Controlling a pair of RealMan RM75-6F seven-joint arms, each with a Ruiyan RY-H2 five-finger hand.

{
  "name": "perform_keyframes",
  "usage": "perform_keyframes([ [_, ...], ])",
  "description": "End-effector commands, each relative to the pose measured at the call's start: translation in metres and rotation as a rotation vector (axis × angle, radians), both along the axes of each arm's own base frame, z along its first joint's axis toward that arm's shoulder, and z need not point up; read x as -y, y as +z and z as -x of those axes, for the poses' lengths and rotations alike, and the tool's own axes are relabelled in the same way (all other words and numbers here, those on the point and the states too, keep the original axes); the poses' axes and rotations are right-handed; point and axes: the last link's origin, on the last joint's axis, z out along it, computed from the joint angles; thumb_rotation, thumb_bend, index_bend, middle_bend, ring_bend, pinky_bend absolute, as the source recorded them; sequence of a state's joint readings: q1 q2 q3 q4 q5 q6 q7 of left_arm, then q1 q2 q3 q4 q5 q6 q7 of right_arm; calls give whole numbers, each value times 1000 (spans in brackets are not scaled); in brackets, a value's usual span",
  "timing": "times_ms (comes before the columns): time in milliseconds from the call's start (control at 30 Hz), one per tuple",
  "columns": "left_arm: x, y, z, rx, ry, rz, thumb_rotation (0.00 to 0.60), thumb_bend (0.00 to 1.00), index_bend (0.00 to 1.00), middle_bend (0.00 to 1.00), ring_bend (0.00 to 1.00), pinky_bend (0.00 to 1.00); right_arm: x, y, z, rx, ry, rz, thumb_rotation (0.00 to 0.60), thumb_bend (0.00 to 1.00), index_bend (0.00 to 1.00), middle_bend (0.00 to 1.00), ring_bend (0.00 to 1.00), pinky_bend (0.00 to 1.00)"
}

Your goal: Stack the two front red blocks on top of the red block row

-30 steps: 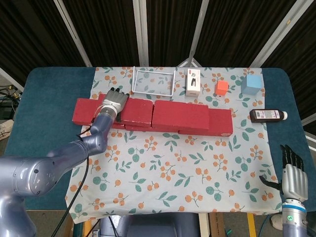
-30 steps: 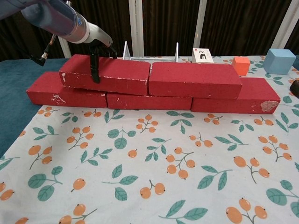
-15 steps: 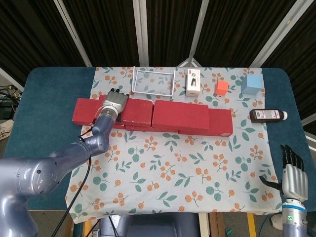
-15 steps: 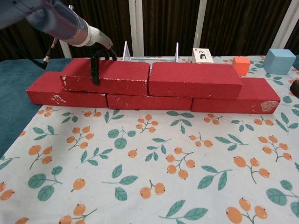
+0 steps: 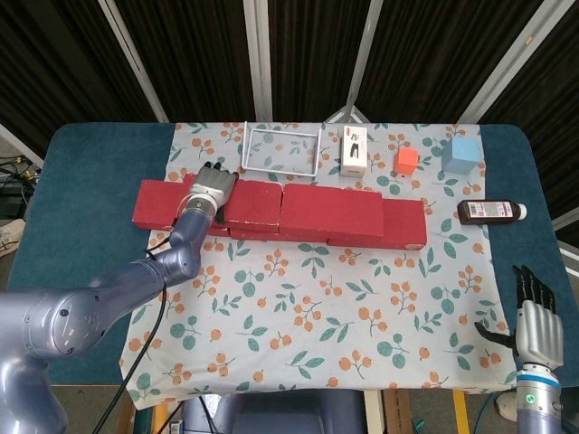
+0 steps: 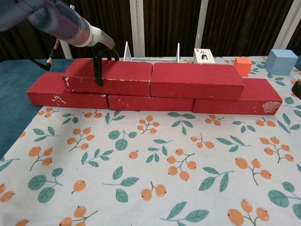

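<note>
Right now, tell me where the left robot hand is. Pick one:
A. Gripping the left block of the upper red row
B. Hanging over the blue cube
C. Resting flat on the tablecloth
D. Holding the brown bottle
A: the left robot hand is draped over the upper left red block, with a finger down the block's front face in the chest view.

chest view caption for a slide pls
Left hand grips the upper left red block beside the upper right red block atop the bottom row.
</note>
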State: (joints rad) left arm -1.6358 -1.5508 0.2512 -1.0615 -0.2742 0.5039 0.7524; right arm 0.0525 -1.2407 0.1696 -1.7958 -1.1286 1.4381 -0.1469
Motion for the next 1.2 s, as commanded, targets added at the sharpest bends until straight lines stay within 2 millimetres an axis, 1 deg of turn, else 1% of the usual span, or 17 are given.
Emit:
perform_keyframes([
  [33,0,-2,1,2,3,0,600,9,363,368,0,0,0,0,0,1,-1,-1,600,47,0,5,0,0],
  [133,0,-3,1,1,1,1,600,9,355,363,0,0,0,0,0,0,-2,-1,600,47,0,5,0,0],
  [200,0,-4,1,4,3,1,600,9,327,336,0,0,0,0,0,1,-2,-3,600,47,0,5,0,0],
  [300,1,-4,1,1,5,2,600,8,264,270,0,0,0,0,0,1,-1,-1,600,47,0,5,0,0],
  [467,1,-3,1,6,14,2,600,2,207,197,0,0,0,0,0,1,-2,1,600,47,0,5,0,0],
  [667,2,-2,1,0,20,-1,600,0,145,148,0,0,0,0,0,2,-6,1,600,47,0,5,0,0],
  [767,2,-2,1,3,23,-3,600,0,126,128,0,0,1,0,0,1,-7,2,600,46,0,5,0,0],
  [967,2,-1,-1,1,20,-7,600,0,85,43,0,0,0,0,0,1,-8,3,600,47,0,5,0,0],
  [1100,2,0,-3,4,20,-13,600,0,50,8,0,0,0,0,0,1,-8,2,600,47,0,5,0,0],
  [1200,2,0,-4,5,20,-14,600,0,31,0,0,0,0,0,0,1,-10,3,600,47,0,5,0,0],
])
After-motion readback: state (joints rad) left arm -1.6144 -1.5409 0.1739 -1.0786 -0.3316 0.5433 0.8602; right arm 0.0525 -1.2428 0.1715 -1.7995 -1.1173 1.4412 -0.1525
